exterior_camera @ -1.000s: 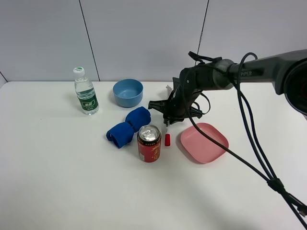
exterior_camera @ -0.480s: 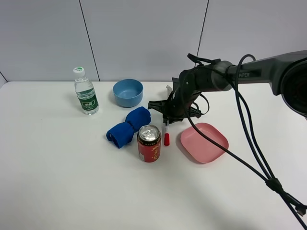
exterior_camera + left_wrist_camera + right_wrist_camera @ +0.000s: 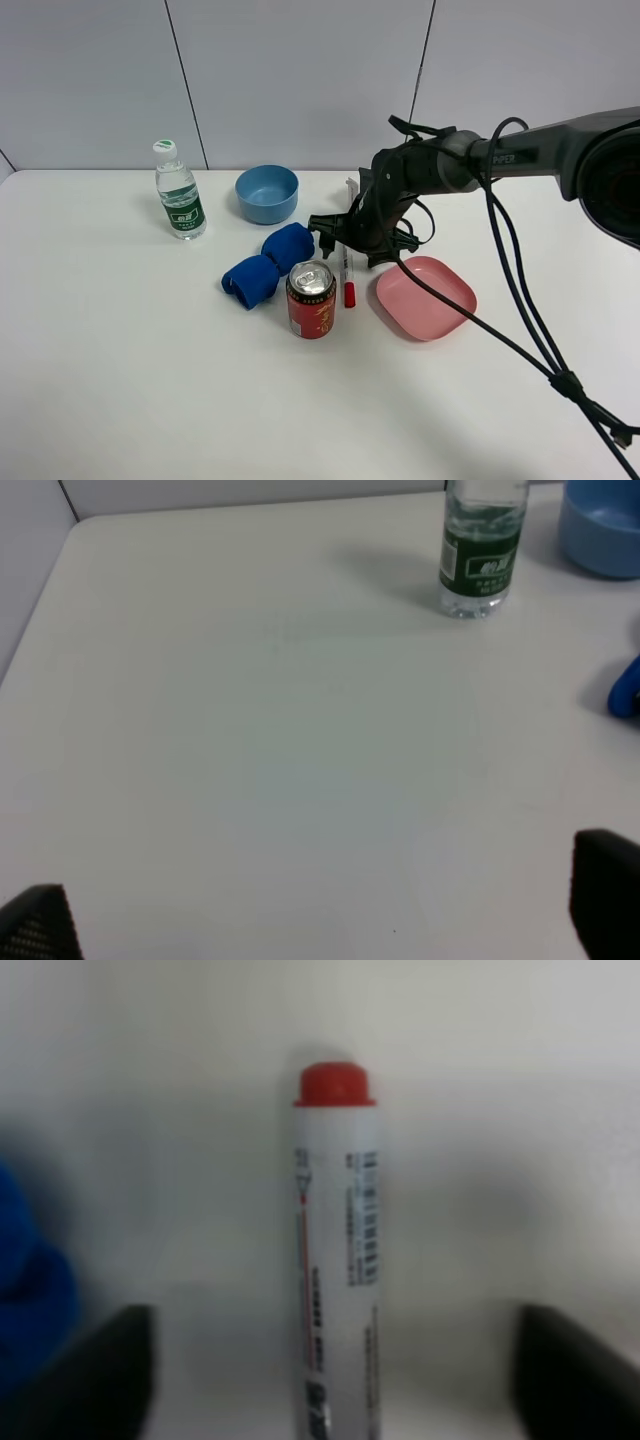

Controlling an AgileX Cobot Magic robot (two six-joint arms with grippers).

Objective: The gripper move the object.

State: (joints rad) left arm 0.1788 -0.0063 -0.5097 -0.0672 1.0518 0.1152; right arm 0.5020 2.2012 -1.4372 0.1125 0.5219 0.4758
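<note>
The white marker pen [image 3: 347,272] lies flat on the table between the can and the pink plate, its red cap [image 3: 350,294] toward the front. My right gripper [image 3: 352,240] is low over the pen's far end, open, with a jaw on each side and not touching it. In the right wrist view the pen's barrel [image 3: 336,1250] and red tail tip [image 3: 335,1085] run up the middle, with the dark fingers [image 3: 90,1370] far apart on both sides. My left gripper [image 3: 320,920] is open and empty over bare table, away from the pen.
A red soda can [image 3: 311,300] stands right beside the pen, and a pink plate [image 3: 425,295] lies on its other side. Two blue rolled cloths [image 3: 268,263], a blue bowl [image 3: 267,193] and a water bottle [image 3: 180,200] are further left. The bottle [image 3: 482,550] shows in the left wrist view.
My right gripper has opened wider and stayed in about the same place, so more of the pen's barrel shows. The pen has hardly moved. The left arm is unchanged.
</note>
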